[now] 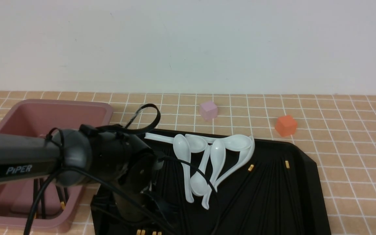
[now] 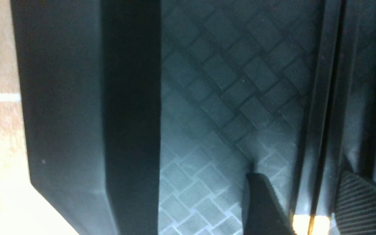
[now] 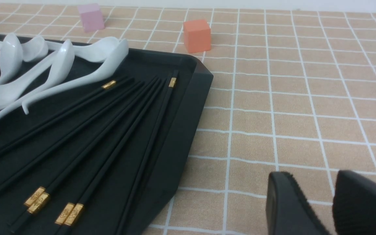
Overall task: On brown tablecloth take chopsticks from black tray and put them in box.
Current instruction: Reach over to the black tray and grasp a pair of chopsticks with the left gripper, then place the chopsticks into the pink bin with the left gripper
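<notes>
Chopsticks, slim, black and gold-banded, fan across the glossy black tray at six o'clock. Left gripper fingers straddle some; grip unclear. Right gripper fingers sit slightly apart over the gridded brown tablecloth. Rounded pink box sits at nine o'clock.

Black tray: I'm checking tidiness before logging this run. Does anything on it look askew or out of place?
Nothing looks spilled or broken. The white spoons lie in a crisscrossed heap at the far side of the tray. The chopsticks fan out unevenly, with gold bands at opposite ends.
</notes>
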Controlling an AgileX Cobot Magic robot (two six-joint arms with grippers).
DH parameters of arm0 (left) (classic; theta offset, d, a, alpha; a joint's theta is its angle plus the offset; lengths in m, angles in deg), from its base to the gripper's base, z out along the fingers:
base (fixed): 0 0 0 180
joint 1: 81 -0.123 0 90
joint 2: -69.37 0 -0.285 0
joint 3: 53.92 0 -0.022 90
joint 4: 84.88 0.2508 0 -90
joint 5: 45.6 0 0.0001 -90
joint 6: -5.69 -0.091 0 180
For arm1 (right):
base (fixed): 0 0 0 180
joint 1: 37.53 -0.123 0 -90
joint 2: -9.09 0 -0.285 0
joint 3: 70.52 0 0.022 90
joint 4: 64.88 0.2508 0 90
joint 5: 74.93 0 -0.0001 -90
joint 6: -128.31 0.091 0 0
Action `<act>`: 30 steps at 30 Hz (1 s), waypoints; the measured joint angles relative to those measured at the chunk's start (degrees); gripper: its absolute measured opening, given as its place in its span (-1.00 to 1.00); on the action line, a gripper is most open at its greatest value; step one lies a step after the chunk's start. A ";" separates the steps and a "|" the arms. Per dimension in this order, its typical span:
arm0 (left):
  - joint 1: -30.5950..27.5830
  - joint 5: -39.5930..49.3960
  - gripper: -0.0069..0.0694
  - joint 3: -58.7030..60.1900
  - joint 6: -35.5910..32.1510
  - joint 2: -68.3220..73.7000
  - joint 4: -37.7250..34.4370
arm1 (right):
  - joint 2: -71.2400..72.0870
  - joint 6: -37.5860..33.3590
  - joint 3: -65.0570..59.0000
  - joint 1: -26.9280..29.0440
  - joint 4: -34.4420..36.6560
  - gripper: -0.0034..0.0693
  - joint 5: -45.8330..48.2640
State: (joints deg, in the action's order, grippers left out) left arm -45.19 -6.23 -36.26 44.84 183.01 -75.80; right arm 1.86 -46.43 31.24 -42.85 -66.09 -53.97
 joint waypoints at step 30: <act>-17.10 11.56 -0.50 -4.28 -5.08 -28.29 5.96 | 0.00 0.00 0.00 0.00 0.00 -0.25 0.00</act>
State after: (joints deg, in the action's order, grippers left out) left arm -62.29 5.33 -40.54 39.76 154.72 -69.84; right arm 1.86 -46.43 31.24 -42.85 -66.09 -53.97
